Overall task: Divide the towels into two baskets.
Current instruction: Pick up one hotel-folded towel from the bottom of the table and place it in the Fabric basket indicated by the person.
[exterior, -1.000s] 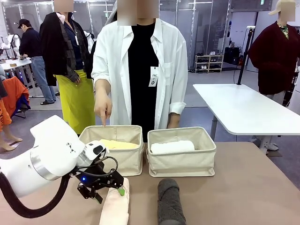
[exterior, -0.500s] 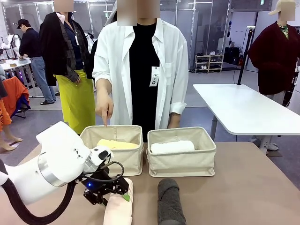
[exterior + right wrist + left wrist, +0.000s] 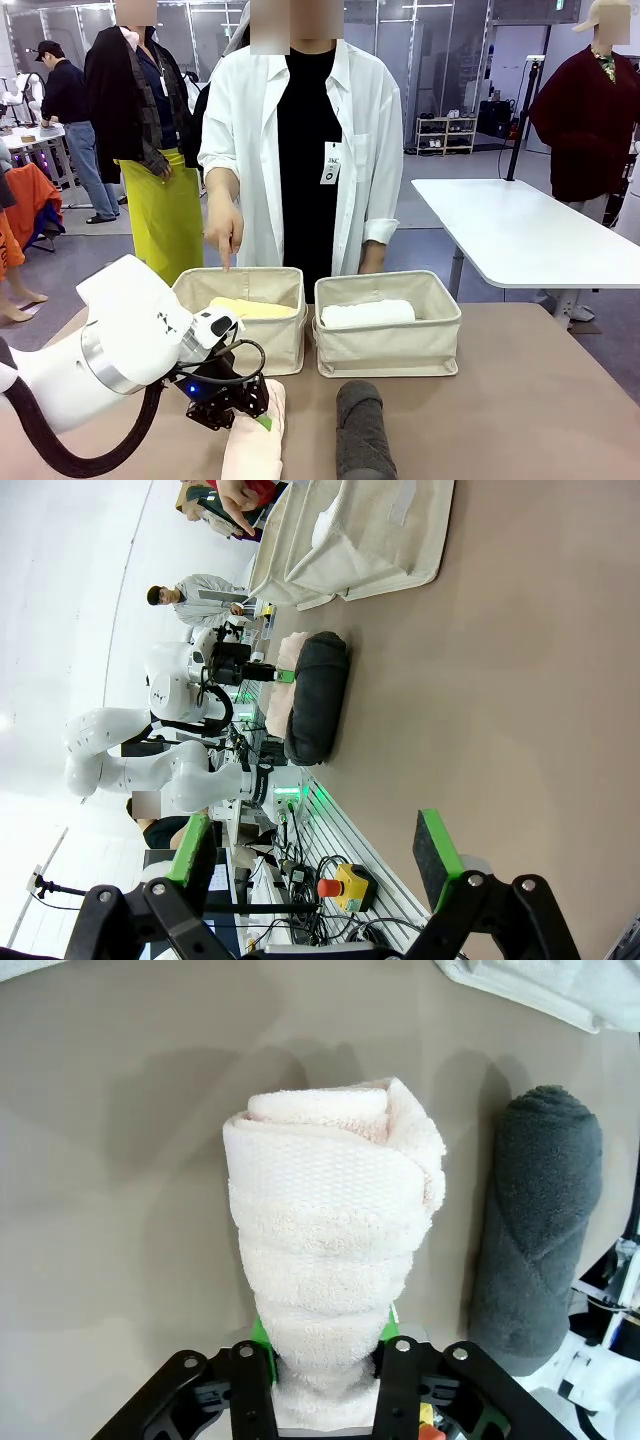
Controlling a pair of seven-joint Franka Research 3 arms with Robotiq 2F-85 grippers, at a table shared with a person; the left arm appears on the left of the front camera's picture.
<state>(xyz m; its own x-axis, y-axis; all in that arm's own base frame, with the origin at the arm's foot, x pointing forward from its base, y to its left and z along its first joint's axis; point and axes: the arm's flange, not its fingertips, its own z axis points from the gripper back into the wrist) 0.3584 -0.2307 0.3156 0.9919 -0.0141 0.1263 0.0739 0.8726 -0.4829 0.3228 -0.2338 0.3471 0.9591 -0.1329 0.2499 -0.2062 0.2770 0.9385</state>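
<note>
Left end effector [image 3: 325, 1360]: we see its green pads pressed into both sides of the cream towel [image 3: 330, 1260], which lies on the bench [image 3: 520, 400] near our edge; the towel's middle is pinched narrow.
Right end effector [image 3: 315, 855]: jaws spread wide, nothing between them, hanging above bare bench.
Grey towel [image 3: 362, 430]: lying on the bench just beside the cream one, untouched.
Left basket [image 3: 245, 335]: holds the yellow towel [image 3: 250, 308]; the person's hand [image 3: 222, 228] points down at its far rim.
Right basket [image 3: 388, 340]: holds the white towel [image 3: 368, 313].
Step in hand: we judge the grasp is made; lifting comes next.
Next move: raise the cream towel clear of the wall and carry it, probably to the pointed-at left basket.
Writing: a tag on the person's shirt, too small for us to read.
</note>
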